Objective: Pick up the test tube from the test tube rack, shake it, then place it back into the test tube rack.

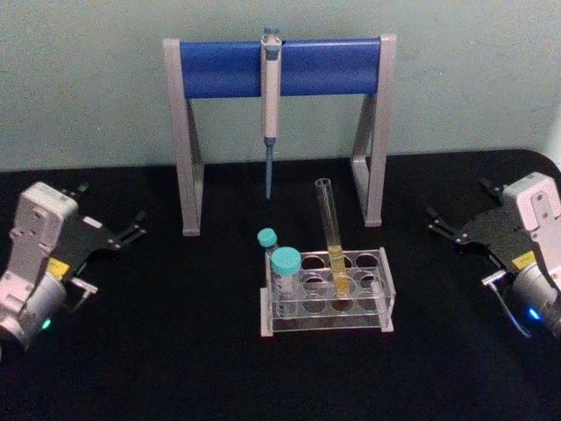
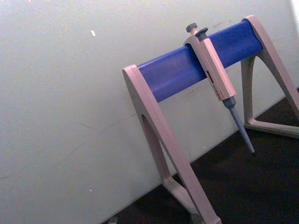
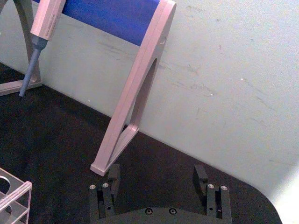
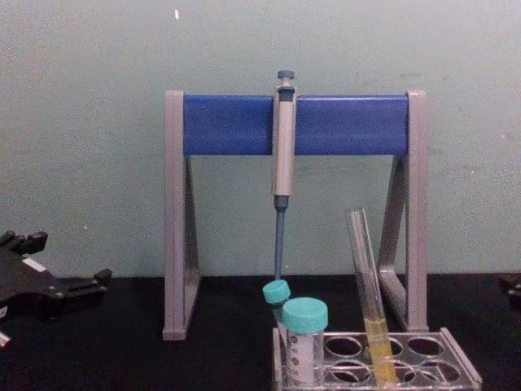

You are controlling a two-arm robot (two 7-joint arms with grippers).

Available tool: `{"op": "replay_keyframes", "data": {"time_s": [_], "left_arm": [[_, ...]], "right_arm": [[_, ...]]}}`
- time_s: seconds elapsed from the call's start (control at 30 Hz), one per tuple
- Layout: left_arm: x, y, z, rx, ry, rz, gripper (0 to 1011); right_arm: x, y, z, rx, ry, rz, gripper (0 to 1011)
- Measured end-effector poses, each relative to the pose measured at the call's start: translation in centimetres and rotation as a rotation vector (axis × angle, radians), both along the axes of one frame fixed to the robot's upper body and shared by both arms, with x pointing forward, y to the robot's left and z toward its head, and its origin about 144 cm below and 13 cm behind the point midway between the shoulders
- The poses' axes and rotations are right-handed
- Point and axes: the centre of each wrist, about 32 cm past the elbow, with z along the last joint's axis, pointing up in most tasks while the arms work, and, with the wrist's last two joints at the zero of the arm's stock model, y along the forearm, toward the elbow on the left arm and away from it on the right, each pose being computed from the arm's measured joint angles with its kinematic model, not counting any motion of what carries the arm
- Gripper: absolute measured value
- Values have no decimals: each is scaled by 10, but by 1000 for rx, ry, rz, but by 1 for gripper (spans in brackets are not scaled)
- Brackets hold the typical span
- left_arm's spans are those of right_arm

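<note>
The test tube (image 1: 331, 232) stands in a back-row hole of the test tube rack (image 1: 377, 294), leaning slightly, with yellow liquid in its lower part. The chest view shows the same tube (image 4: 370, 301) rising above the rack (image 4: 427, 362). My left gripper (image 1: 114, 215) rests open at the table's left side, well away from the rack, and appears low at the left edge of the chest view (image 4: 69, 261). At the right side my right gripper (image 1: 456, 206) is open too. Its fingers (image 3: 202, 175) stand wide apart with nothing between them. A rack corner (image 3: 14, 196) is in the right wrist view.
Behind the rack stands a tall grey-legged stand with a blue crossbar (image 1: 219, 68), and a grey-blue pipette (image 1: 270, 105) hangs from it, tip down. Two teal-capped tubes (image 1: 285, 272) sit at the rack's left end. A pale wall closes the back of the black table (image 1: 175, 351).
</note>
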Motion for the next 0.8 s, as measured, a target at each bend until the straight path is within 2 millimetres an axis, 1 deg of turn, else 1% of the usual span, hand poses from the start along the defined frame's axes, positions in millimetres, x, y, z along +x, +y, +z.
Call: {"op": "replay_keyframes", "data": {"time_s": [0.8], "left_arm": [[0, 0, 0, 0, 0, 0, 1001]], "right_arm": [[0, 0, 0, -1, -1, 0, 1000]]}}
